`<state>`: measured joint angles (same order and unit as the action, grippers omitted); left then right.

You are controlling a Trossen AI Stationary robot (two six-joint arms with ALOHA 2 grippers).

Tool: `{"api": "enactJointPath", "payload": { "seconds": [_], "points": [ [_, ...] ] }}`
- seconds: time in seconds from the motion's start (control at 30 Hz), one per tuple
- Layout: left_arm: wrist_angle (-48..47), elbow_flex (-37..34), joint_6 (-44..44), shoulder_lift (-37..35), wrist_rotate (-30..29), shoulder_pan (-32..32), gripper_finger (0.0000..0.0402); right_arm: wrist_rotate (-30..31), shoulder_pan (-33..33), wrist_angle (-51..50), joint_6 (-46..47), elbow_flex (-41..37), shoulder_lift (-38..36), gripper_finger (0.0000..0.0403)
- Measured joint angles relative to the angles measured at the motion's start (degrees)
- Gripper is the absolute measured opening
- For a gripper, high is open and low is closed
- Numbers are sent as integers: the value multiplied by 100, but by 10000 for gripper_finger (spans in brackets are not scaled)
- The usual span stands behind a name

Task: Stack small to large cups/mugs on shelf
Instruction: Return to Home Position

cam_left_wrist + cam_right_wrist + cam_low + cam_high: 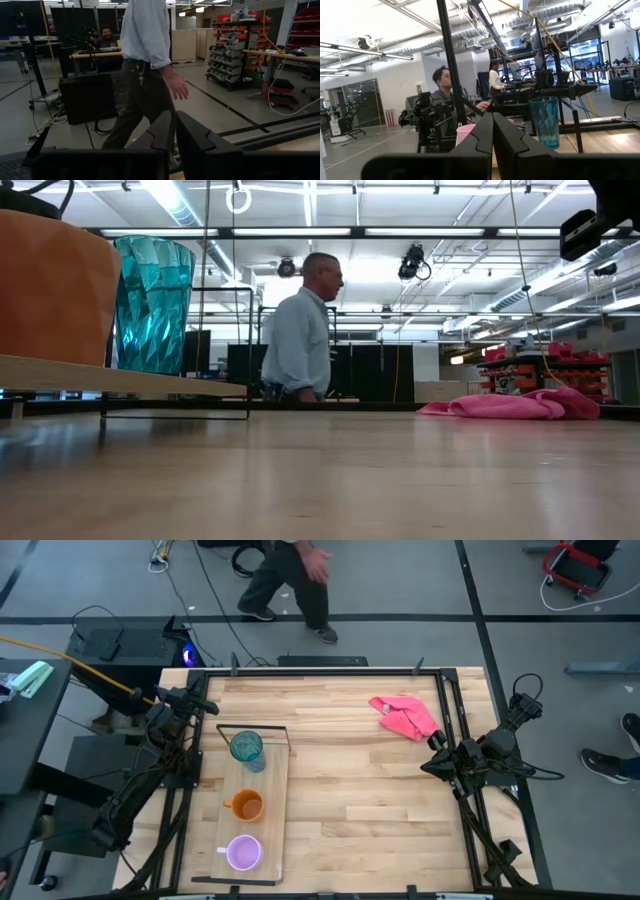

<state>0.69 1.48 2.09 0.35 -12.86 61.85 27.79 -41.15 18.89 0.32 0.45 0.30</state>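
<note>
**Row of three set out, both arms parked wide**

From my remote desk I see the tall see-through teal tumbler, the squat orange mug with handle and the lilac mug with handle. They stand upright in a row, apart from one another, on the long pale wood shelf along the left arm's side of the plank table top. The left gripper sits just beside the shelf's far end. The right gripper sits at the opposite edge, near the crumpled pink cloth. Both have their fingers pressed together on nothing.

I judge the tumbler light, tippy and slick on its facets, best taken round the middle. The mugs look stiff and glazed, safest pinched across the rim wall opposite the handle.

In the low view the orange mug is cut off and the lilac one falls outside the frame. I cannot tell whether the tumbler is glass or plastic. A person walks beyond the table.
</note>
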Motion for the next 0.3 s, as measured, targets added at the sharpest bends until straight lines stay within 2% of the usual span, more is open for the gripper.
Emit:
{"api": "enactJointPath", "payload": {
  "seconds": [0.3],
  "points": [
    [0,0,0,0,0,-1,31,0,0,0,-2,0,0,14]
  ]
}}
